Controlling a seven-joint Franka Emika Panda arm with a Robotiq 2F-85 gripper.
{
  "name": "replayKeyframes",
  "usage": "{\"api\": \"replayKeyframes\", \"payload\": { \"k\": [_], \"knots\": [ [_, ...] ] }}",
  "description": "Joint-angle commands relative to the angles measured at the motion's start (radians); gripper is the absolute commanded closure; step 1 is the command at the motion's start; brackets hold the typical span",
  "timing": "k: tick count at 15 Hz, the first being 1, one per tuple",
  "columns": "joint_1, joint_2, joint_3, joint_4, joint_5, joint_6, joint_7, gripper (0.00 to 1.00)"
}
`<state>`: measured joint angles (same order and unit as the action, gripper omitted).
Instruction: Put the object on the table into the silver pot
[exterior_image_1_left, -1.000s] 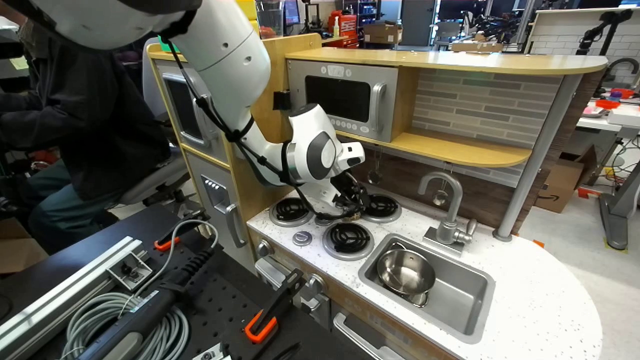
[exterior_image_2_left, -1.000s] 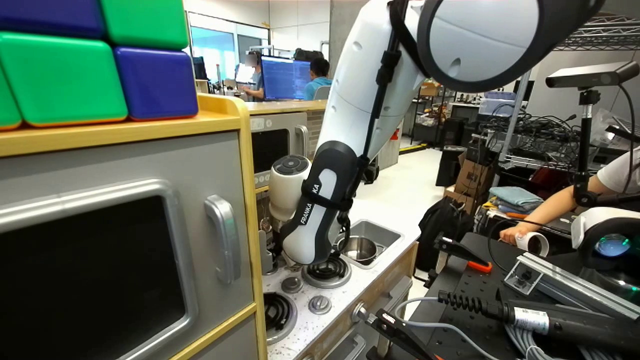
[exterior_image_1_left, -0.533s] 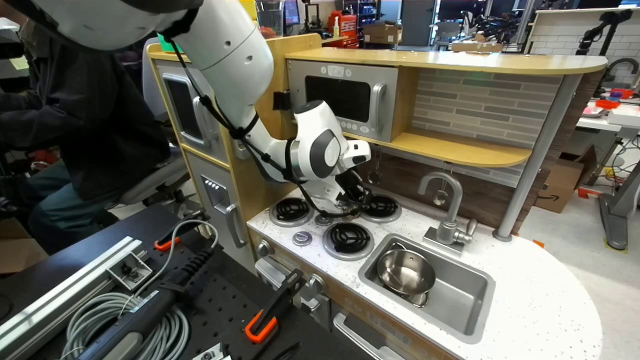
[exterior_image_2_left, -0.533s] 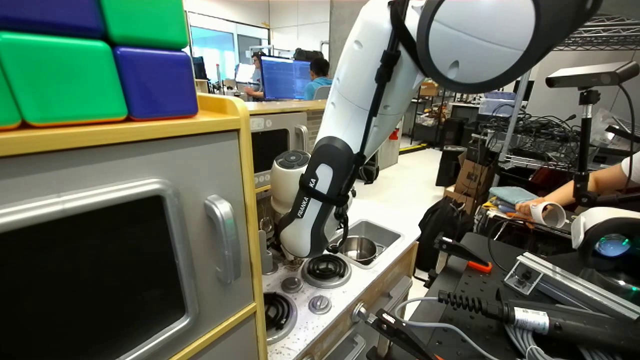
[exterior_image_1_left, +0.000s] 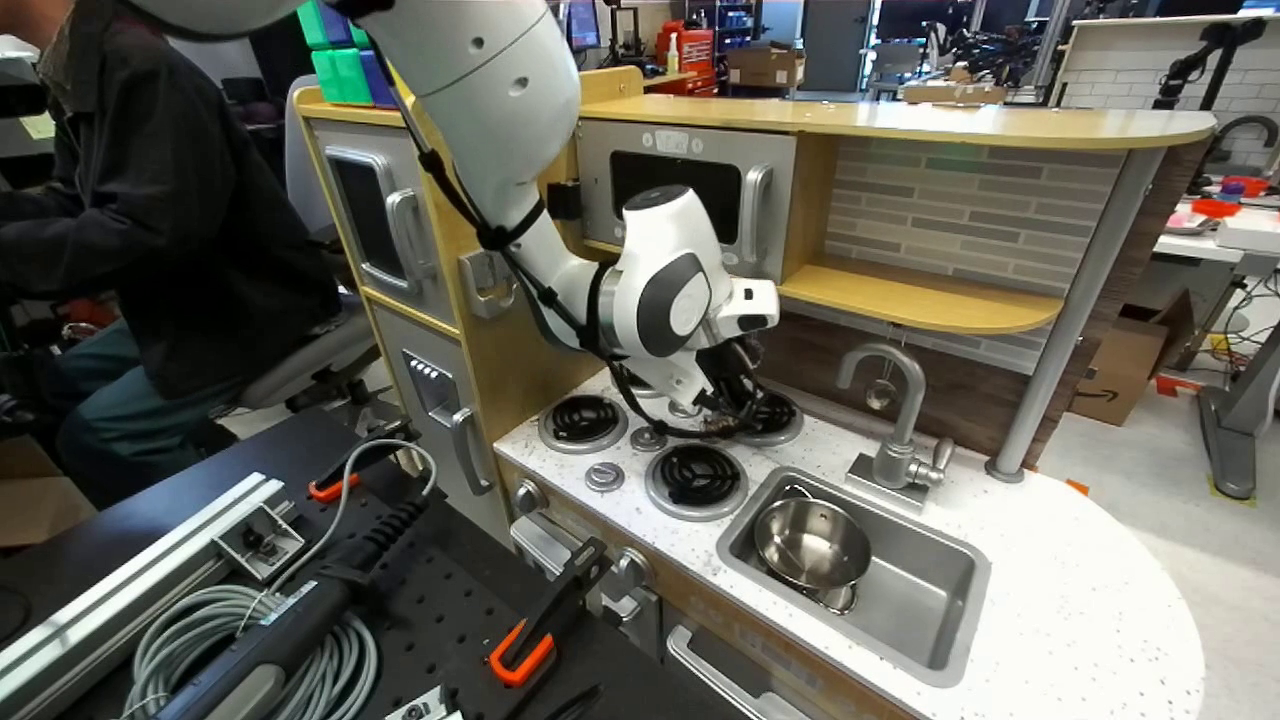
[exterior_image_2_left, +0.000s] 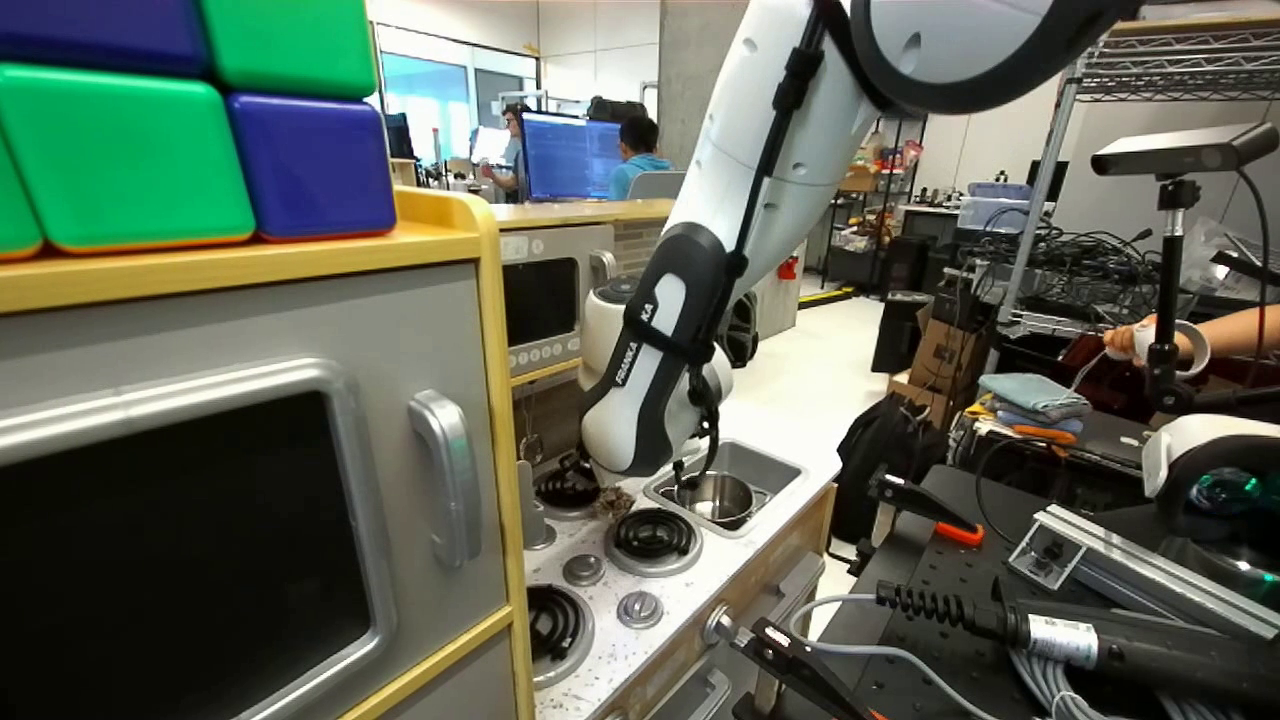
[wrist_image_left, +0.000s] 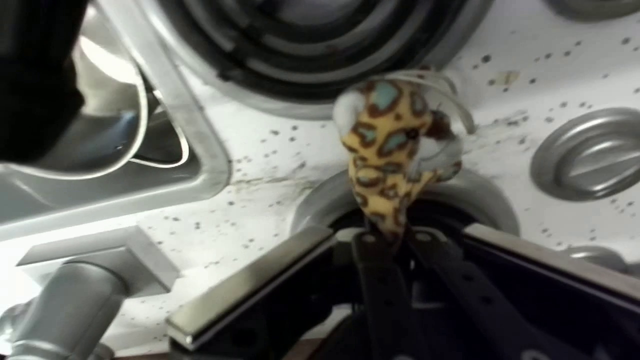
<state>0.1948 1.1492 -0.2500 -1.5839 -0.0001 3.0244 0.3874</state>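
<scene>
A yellow cloth-like object (wrist_image_left: 385, 145) with brown-ringed, blue-grey spots hangs from my gripper (wrist_image_left: 395, 242) in the wrist view, its narrow end pinched between the fingertips. White cord-like bits show at its far end. In an exterior view the object (exterior_image_2_left: 614, 502) is a small brownish lump under the wrist, above or near the burners; whether it touches the counter I cannot tell. The silver pot (exterior_image_1_left: 812, 545) stands in the sink, upright and to one side of my gripper. Its rim and inside also show in the wrist view. The table is the white speckled countertop (exterior_image_1_left: 1080, 590).
Black burners (exterior_image_1_left: 697, 480) and round knobs lie under and around my gripper. The grey sink (exterior_image_1_left: 925, 600) holds the pot, with a tall faucet (exterior_image_1_left: 905, 400) behind it. A wooden shelf (exterior_image_1_left: 930, 290) and a toy microwave (exterior_image_1_left: 690, 190) overhang the counter's back.
My gripper has shut on the object. The arm has shifted toward the sink side and slightly up, and the object has moved along with it.
</scene>
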Motion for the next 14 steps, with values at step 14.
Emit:
{"api": "replayKeyframes", "payload": {
  "k": [14],
  "knots": [
    [-0.293,-0.288,0.05,-0.254,0.057,-0.18,-0.13,0.99]
  ]
}}
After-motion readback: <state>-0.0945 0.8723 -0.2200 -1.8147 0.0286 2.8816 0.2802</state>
